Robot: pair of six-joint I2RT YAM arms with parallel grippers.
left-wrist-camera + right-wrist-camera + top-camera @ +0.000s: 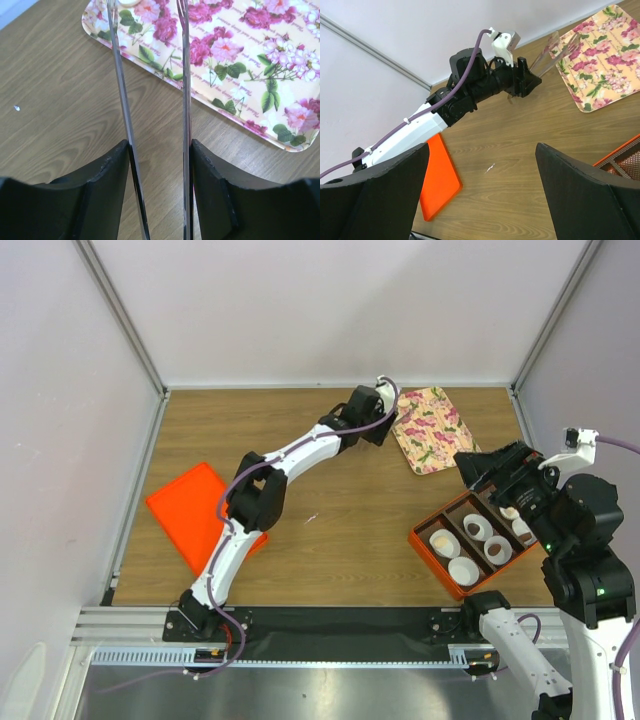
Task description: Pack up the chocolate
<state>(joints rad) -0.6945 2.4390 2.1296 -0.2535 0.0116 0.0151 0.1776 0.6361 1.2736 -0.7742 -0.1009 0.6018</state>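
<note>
Left gripper (160, 147) grips clear plastic tongs (121, 90), blades parted, over flowered rectangular tray (240, 65). Right gripper (481, 150) wide, empty. Round dark-brown chocolates (497, 551) likely slip: straddle squarely, squeeze gently.

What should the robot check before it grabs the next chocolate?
1. Is the left gripper holding the tongs? Ok, it is clamped on both blades.
2. Are the tongs over the floral tray? Ok.
3. Is anything between the tong tips? Cannot tell, they run out of the wrist view.
4. Is the right gripper ready? Ok, it is open and empty, by the orange box.
5. Is a paper cup free? Ok, the nearest cup looks empty; another holds chocolate.
</note>
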